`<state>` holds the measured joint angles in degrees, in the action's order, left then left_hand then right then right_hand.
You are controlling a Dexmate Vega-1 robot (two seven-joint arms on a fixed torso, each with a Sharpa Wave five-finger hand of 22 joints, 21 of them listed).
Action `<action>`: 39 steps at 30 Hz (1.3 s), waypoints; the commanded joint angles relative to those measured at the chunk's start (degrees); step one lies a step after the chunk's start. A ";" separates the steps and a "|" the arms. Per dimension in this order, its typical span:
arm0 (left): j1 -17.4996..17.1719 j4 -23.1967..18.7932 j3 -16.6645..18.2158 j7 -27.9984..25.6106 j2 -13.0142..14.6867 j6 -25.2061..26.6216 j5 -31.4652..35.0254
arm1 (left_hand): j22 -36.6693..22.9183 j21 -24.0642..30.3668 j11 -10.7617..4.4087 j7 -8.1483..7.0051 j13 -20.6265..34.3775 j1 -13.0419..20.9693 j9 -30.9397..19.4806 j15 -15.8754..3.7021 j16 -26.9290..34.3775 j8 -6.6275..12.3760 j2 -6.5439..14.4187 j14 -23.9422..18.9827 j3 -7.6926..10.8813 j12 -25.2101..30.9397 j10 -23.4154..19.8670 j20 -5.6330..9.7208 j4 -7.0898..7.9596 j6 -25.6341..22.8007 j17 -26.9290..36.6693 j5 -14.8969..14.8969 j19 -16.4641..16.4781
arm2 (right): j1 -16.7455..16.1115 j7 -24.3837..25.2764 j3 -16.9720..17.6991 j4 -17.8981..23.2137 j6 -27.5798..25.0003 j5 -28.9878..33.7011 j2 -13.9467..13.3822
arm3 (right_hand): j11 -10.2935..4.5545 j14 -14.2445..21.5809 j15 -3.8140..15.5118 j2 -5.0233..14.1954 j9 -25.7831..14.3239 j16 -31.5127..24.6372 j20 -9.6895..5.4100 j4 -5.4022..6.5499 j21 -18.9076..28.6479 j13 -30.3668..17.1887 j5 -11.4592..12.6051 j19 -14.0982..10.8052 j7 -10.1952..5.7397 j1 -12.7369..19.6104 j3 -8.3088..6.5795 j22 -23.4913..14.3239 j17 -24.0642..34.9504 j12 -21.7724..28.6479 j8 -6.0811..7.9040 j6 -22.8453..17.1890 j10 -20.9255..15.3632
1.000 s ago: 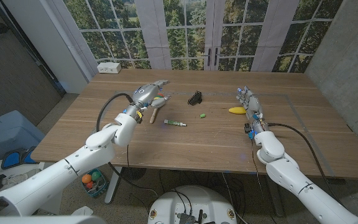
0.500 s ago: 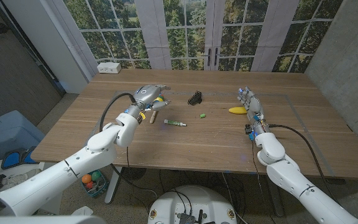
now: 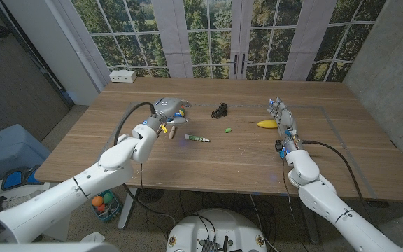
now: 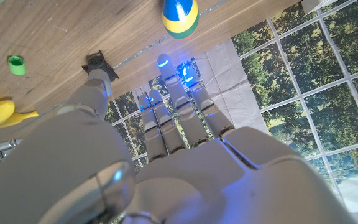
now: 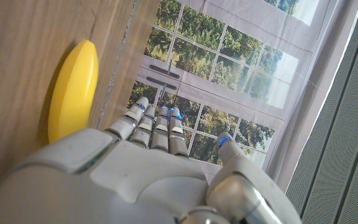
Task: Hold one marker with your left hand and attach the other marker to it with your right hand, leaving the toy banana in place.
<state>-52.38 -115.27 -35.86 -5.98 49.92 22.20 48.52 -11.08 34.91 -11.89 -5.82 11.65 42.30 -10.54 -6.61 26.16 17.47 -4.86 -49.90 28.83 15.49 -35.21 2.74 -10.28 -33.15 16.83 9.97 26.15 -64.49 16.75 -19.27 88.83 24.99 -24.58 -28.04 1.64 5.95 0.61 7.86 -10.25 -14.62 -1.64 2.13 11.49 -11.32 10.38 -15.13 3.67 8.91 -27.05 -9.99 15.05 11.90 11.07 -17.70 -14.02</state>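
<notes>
Lying just beside the left hand (image 3: 170, 110), marker (image 3: 197, 138).

Head cam overhead — wrist cams close, inverted.

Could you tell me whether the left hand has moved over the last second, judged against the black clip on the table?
Yes. The left hand has lowered; its fingers still point toward the black clip.
</notes>
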 commanded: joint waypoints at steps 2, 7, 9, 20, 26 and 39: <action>1.43 -1.01 -2.22 5.71 0.06 2.21 5.97 | -0.31 -0.23 0.15 -0.36 0.82 1.42 -0.20 -6.58 -2.13 0.55 -0.82 3.68 -1.27 1.33 -4.59 0.95 0.53 -2.92 -0.24 0.34 -0.92 | -1.14 0.82 0.51 -0.15 1.50 0.40 0.59 | 0.12 0.36 0.11 1.11 -0.17 -0.42 0.06 -0.24 0.38 -0.29 -0.14 -0.59 0.04 -0.10 0.04 -0.17 0.15 -0.11 0.10 -0.59 -0.31; 1.86 -1.19 -2.86 7.93 -0.20 2.38 7.84 | -0.33 -0.28 0.00 -0.79 1.16 1.40 -0.22 -6.67 -2.82 0.85 -1.25 5.17 -1.98 1.52 -5.56 0.97 0.78 -4.55 -0.24 0.42 -1.17 | -1.88 1.05 0.86 0.08 1.95 0.38 0.57 | 0.13 0.51 0.03 1.13 -0.17 -0.49 0.07 -0.22 0.40 -0.30 -0.14 -0.65 0.03 -0.18 0.11 -0.18 0.19 -0.10 0.09 -0.62 -0.35; 1.96 -1.29 -3.15 8.74 -0.22 2.35 8.71 | -0.33 -0.31 -0.01 -0.82 1.21 1.52 -0.22 -6.69 -2.87 0.79 -1.39 5.35 -2.11 1.53 -5.66 1.01 0.71 -4.54 -0.20 0.44 -1.25 | -2.16 1.16 1.02 0.20 2.14 0.36 0.59 | 0.09 0.53 0.10 1.13 -0.17 -0.50 0.08 -0.22 0.41 -0.30 -0.14 -0.68 0.03 -0.21 0.13 -0.18 0.21 -0.10 0.08 -0.61 -0.37; 2.15 -2.26 -4.25 13.95 -1.09 2.79 12.98 | -0.29 -0.87 -0.13 -1.87 1.47 2.63 -0.26 -6.78 -3.80 0.33 -2.75 7.10 -3.17 1.00 -5.16 0.77 0.52 -4.63 -0.24 0.96 -2.70 | -3.23 0.83 1.72 0.13 3.33 -0.02 0.52 | 0.00 0.63 0.10 1.11 -0.18 -0.56 0.14 -0.20 0.42 -0.31 -0.15 -0.75 -0.04 -0.41 0.30 -0.19 0.30 -0.05 0.11 -0.78 -0.57; 2.21 -2.44 -4.47 16.30 -1.75 2.38 13.73 | -0.28 -0.96 -0.12 -1.86 1.56 2.65 -0.28 -6.74 -4.03 0.21 -2.55 7.33 -3.35 0.90 -5.20 0.63 0.85 -4.78 -0.24 1.19 -2.89 | -3.98 0.86 2.15 0.30 3.83 -0.17 0.48 | 0.16 0.75 0.01 1.08 -0.18 -0.61 0.14 -0.21 0.43 -0.32 -0.15 -0.81 -0.04 -0.49 0.39 -0.19 0.34 -0.01 0.10 -0.82 -0.71; 2.46 -1.81 -4.76 18.29 -1.85 -1.10 14.04 | -0.25 -0.21 -0.09 -0.96 1.87 2.65 -0.29 -6.83 -3.71 0.14 -1.97 5.85 -4.09 0.84 -6.07 1.36 1.45 -5.99 0.08 1.70 -0.78 | -4.88 0.22 2.73 0.28 4.34 -0.54 0.07 | 0.09 0.79 0.06 1.11 -0.18 -0.63 0.10 -0.25 0.43 -0.33 -0.14 -0.86 -0.05 -0.58 0.48 -0.20 0.41 -0.05 0.11 -0.93 -0.69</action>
<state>-49.90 -117.42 -40.26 10.18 48.63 22.83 61.44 -11.19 34.25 -11.87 -6.84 13.21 44.66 -10.52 -4.47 22.19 17.91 -7.22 -42.79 24.98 16.32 -40.43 2.59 -8.96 -38.42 16.57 11.29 24.43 -68.54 17.48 -17.05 89.11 28.73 -24.77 -27.72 1.84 6.16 0.82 7.24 -10.25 -14.83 -1.22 1.89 11.49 -11.32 10.39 -15.54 3.67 8.30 -26.81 -9.99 15.31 11.90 11.07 -18.11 -14.23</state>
